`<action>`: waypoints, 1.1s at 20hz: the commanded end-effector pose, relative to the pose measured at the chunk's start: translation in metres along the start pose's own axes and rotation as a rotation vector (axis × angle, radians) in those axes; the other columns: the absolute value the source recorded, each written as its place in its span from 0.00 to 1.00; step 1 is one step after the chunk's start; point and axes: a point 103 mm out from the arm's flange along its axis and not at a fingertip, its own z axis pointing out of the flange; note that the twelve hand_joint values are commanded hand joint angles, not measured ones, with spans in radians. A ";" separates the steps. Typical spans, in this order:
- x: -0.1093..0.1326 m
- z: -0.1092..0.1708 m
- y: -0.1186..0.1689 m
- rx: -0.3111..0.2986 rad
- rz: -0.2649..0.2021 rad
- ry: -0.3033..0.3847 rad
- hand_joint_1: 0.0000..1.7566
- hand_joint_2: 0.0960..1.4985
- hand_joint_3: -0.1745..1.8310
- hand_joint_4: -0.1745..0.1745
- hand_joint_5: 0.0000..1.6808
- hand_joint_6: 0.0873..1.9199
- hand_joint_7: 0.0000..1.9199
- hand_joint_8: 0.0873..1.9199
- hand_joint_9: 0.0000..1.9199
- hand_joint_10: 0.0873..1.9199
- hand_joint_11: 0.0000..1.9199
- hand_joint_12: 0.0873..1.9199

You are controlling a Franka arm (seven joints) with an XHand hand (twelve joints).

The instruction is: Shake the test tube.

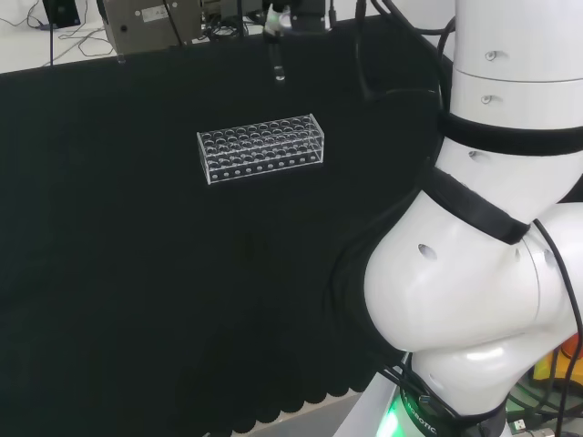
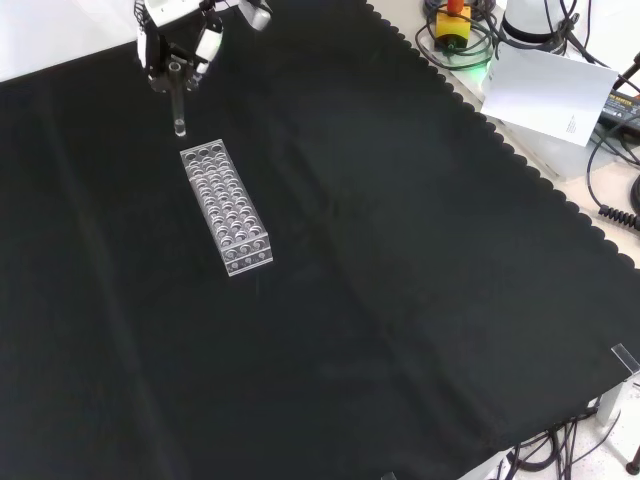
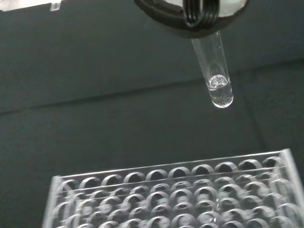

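**Tube aloft above the rack**

The black and white robot hand (image 2: 178, 40) has its fingers pinched round one slim clear glass test tube (image 2: 179, 108), round-bottomed, hanging upright in the air with a little clear liquid in its tip. Just beyond its tip, one clear plastic rectangular rack (image 2: 226, 207), dotted with round holes, sits on the matte black cloth (image 2: 420, 300).

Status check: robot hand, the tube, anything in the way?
Robot hand shut on test tube, tube upright in the air, a little clear liquid at its bottom. Clear rack on the cloth just below and beside it, not touching. Nothing else close.
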 end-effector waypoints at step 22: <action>0.098 0.028 0.002 0.063 -0.125 0.163 0.80 0.68 0.09 0.00 0.62 0.25 0.56 0.57 0.59 0.41 0.69 0.42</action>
